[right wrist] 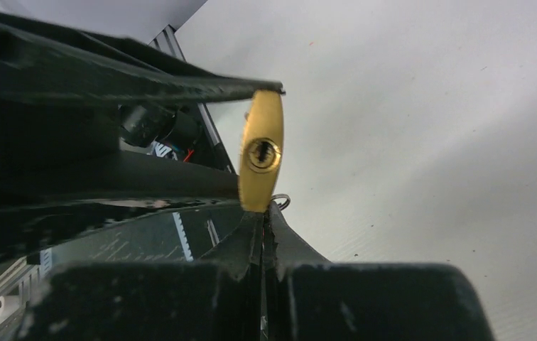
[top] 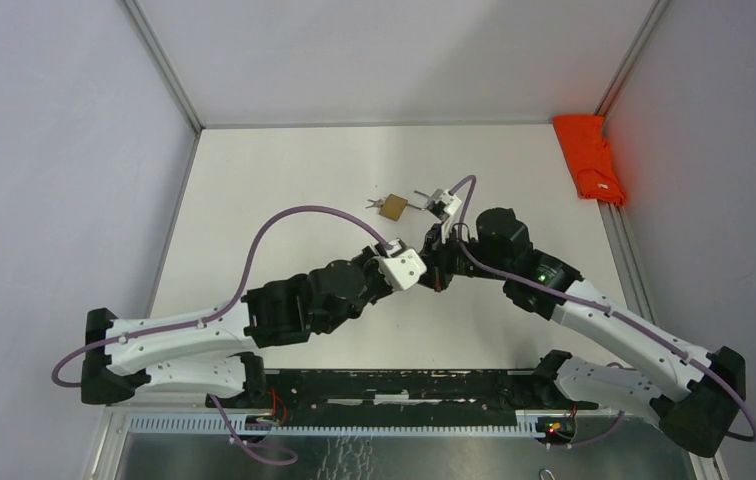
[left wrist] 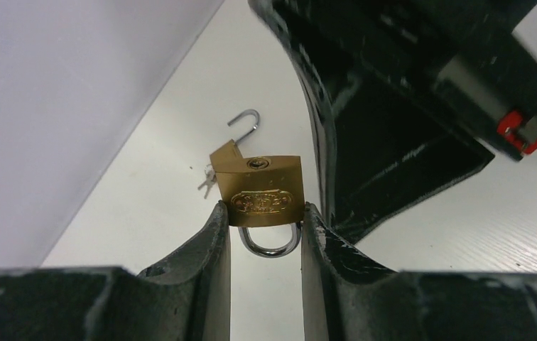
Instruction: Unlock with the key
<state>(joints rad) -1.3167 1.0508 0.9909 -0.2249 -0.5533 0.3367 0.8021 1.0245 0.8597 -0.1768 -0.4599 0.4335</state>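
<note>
A brass padlock (left wrist: 264, 186) hangs in the air, gripped across its body by my left gripper (left wrist: 266, 206), with its steel shackle (left wrist: 271, 245) toward the camera and pushed in. In the right wrist view the padlock (right wrist: 261, 153) shows bottom-on, with its keyhole (right wrist: 263, 154) facing my right gripper (right wrist: 264, 212). That gripper is shut just below the lock's lower edge, and a small key ring (right wrist: 280, 202) pokes out at its tips. The key blade is hidden between the fingers. From above, the two grippers meet mid-table near the left gripper (top: 426, 263), and the held lock is hidden.
A second brass padlock (top: 391, 207) lies on the table beyond the grippers, its shackle (left wrist: 244, 121) swung open and keys (left wrist: 207, 177) beside it. A red cloth (top: 590, 158) lies at the back right. The right arm's black body (left wrist: 408, 121) stands close to the right of the held lock.
</note>
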